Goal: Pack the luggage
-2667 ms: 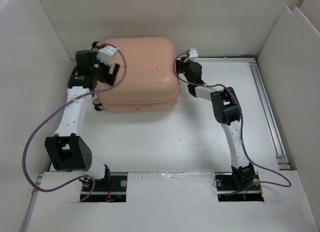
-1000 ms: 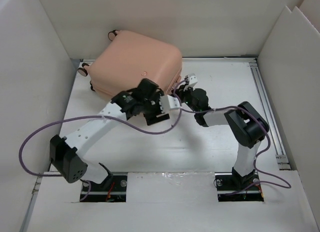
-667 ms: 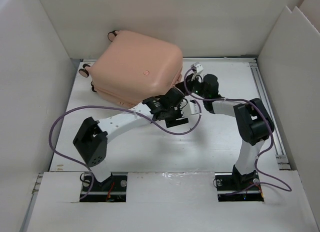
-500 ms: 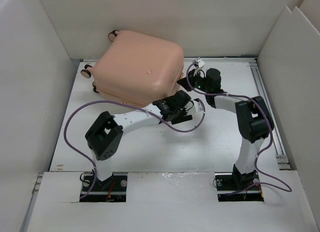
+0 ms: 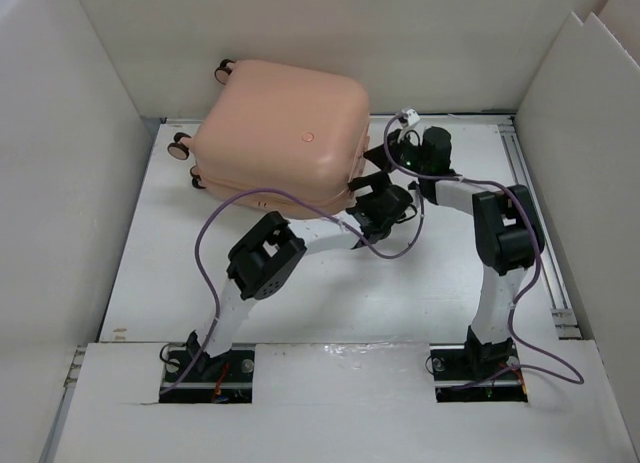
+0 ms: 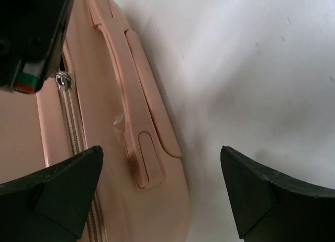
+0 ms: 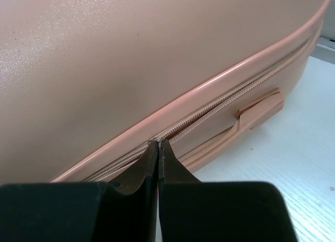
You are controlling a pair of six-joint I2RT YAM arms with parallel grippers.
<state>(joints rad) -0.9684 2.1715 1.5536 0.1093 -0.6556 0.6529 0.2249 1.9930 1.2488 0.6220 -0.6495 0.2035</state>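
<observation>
The luggage [image 5: 280, 133] is a salmon-pink hard shell, smooth and faintly glossy, with rounded corners and a small round mark on its top face. It lies closed and flat at the far left of the white table [image 5: 330, 283], turned askew, with its small wheels [image 5: 180, 148] along the left edge. A woven pink zipper [image 7: 220, 103] runs along the seam between the two halves, bordered by a raised ridge of the shell, and it carries a small metal pull [image 6: 62, 81]. On the side facing the arms a long, flat moulded handle [image 6: 131, 106] lies flush against the shell, with a dark smudge near its lower end.

The right pincer [image 7: 158, 143] has its two black fingers pressed together with no gap, their tips touching the zipper line. A glint of metal shows there, but I cannot tell whether they pinch the pull. The left pincer [image 6: 167, 195] is spread wide and holds nothing. One finger is over the shell by the zipper and the other over bare table, with the end of the handle between them.
</observation>
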